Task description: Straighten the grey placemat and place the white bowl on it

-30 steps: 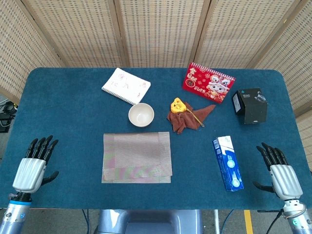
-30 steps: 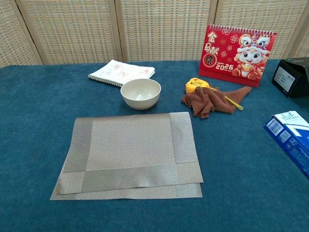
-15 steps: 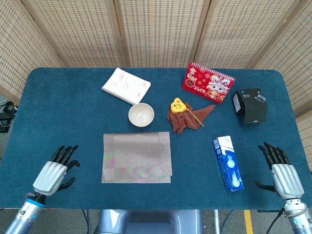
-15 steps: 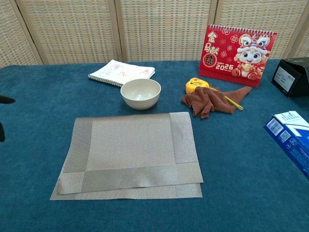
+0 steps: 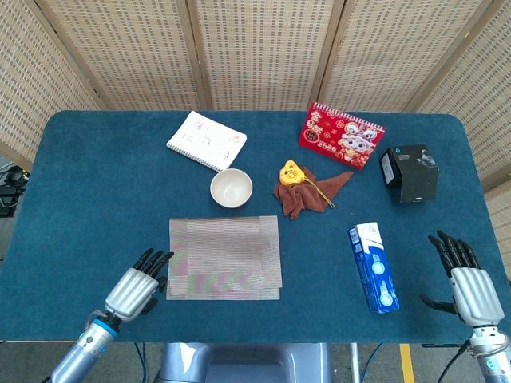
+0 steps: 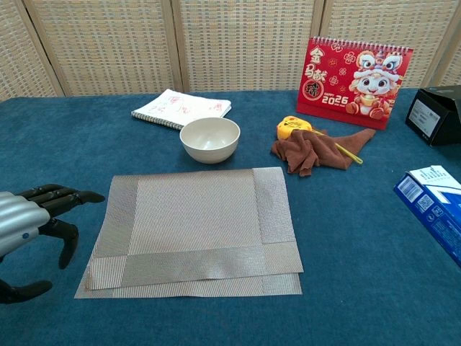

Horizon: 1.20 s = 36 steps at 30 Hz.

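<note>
Nothing of the job looks finished yet. One grey placemat (image 6: 194, 231) lies in the middle of the table (image 5: 96, 183), folded over itself so that a second layer pokes out along its near edge and sits slightly askew. One white bowl (image 5: 231, 188) stands upright just beyond the placemat's far edge, apart from it and holding nothing. My guess is that the straightening is only about to begin, and the bowl's move comes after.

Of the two hands, the left hand (image 6: 29, 216) hovers just beside the placemat's left edge, fingers spread and holding nothing; whether a fingertip touches the mat I cannot tell. The right hand (image 5: 469, 279) is well to the right of the placemat, near the table's edge, also with fingers apart and grasping nothing.

Counting the rest, all placed against the placemat: one spiral notebook (image 5: 207, 140) far beyond it to the left of the bowl, one red desk calendar (image 5: 342, 136) beyond and to the right, one brown cloth (image 5: 307, 191) with one small yellow toy (image 5: 290, 171) on it beside the bowl, one black box (image 5: 411, 172) further right, and one blue carton (image 5: 373, 266) to the placemat's right.
</note>
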Motion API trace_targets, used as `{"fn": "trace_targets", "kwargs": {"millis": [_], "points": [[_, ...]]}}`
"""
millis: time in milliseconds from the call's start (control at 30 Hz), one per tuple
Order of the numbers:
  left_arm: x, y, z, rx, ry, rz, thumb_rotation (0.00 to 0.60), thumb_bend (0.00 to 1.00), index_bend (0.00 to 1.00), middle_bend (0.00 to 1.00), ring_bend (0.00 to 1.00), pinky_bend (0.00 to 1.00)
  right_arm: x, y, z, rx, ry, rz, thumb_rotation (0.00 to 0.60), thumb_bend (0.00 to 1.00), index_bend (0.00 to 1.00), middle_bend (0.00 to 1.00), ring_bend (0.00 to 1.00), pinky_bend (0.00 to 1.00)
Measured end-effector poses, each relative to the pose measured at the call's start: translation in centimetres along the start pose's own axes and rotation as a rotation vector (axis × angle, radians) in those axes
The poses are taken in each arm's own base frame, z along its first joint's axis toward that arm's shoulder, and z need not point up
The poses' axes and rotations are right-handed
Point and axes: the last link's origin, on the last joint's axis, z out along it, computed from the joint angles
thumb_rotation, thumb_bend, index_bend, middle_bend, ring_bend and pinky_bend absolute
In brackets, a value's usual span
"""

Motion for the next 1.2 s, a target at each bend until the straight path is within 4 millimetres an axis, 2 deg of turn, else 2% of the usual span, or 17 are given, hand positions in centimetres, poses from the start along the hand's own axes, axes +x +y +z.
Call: {"fn": "trace_targets", "kwargs": {"millis": [400, 900, 1200], "points": [[-1.5, 0.4, 2.2, 0.022, -0.010, 0.038, 0.600, 0.31, 0.54, 0.00, 0.00, 0.00, 0.1, 0.0, 0.0, 0.003, 0.000, 0.007, 0.600, 0.06, 0.05, 0.00, 0.00, 0.00], [-1.9, 1.6, 3.0, 0.012, -0.014, 0.038, 0.600, 0.31, 0.56, 0.00, 0.00, 0.00, 0.3, 0.1, 0.0, -0.002, 0.004, 0.020, 0.600, 0.06, 0.05, 0.00, 0.00, 0.00], [-2.2, 2.0, 3.3, 0.009, -0.022, 0.033, 0.600, 0.39, 0.56, 0.00, 0.00, 0.00, 0.3, 0.1, 0.0, 0.001, 0.000, 0.023, 0.600, 0.06, 0.05, 0.00, 0.00, 0.00]]}}
